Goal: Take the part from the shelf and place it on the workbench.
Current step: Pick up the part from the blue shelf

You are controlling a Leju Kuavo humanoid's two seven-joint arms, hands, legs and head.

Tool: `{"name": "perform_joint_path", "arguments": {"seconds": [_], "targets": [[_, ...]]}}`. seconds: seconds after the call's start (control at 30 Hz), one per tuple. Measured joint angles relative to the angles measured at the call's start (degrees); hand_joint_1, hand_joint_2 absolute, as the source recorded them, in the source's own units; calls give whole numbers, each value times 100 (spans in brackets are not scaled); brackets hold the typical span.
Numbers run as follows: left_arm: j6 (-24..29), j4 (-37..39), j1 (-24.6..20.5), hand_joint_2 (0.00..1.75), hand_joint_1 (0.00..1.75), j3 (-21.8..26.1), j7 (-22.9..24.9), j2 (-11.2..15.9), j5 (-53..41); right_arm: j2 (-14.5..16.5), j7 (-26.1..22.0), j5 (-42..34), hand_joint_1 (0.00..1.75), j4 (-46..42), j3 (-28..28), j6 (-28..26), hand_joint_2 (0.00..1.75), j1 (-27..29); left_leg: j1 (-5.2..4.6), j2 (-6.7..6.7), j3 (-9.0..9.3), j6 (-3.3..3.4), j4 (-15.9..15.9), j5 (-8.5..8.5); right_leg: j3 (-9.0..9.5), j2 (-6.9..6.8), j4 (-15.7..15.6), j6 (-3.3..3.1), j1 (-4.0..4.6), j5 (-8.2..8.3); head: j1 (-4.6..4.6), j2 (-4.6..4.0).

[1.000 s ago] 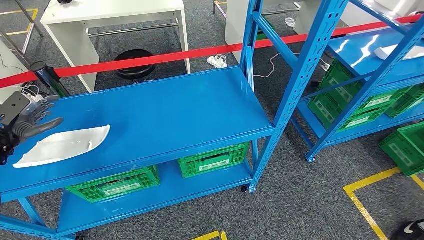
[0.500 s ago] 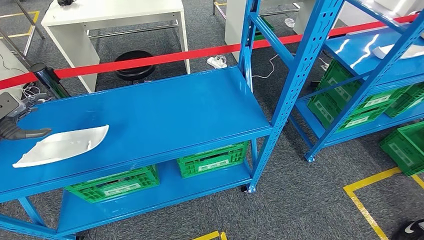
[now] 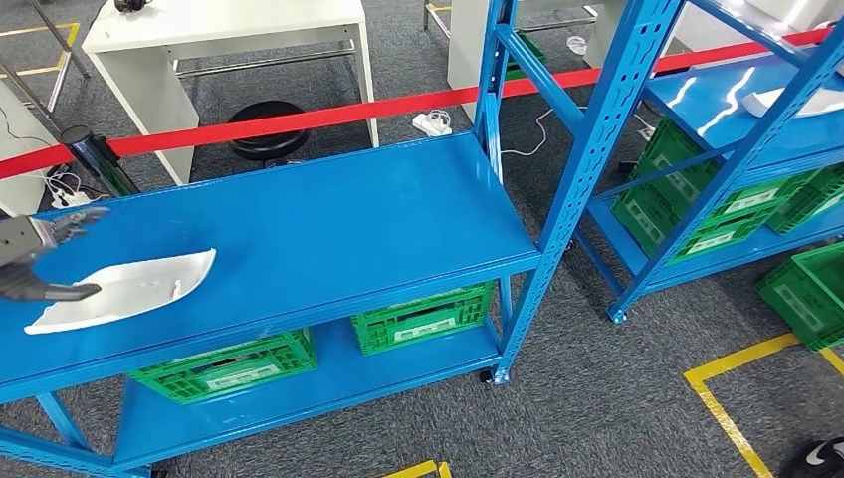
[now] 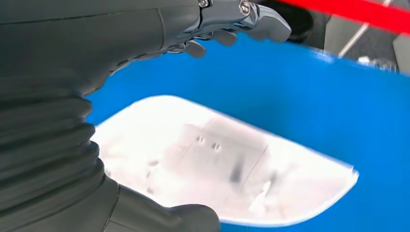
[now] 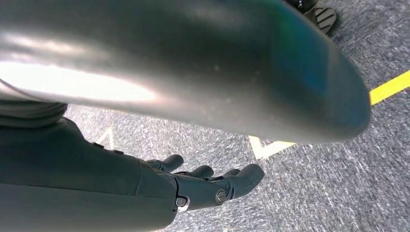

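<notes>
Here the left hand's [image 3: 35,254] fingers [image 4: 251,17] are spread apart, empty, arched over the white part [image 3: 124,289] with the thumb low beside its edge; contact cannot be told. The part lies flat on the blue shelf top [image 3: 328,219]. The right hand [image 5: 203,186] hangs above grey carpet [image 5: 338,188], fingers loosely apart, holding nothing
</notes>
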Motion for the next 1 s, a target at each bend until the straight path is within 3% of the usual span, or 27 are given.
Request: {"name": "perform_joint_path", "arguments": {"seconds": [0.43,1.0], "targets": [[356,-1132,1346,175,0,-554,333,357,672,-11,-41,86,0,0,-59,3,0,13,0,5,-2,-4,0,-4,-5,5,0,-3,0,-3,0,0],[550,-1275,1491,175,0,-847,413,306,683,-23,-49,73,0,0,-157,3,0,13,0,6,-1,-4,0,-4,-7,2,0,-4,1,-4,-1,-1]]}}
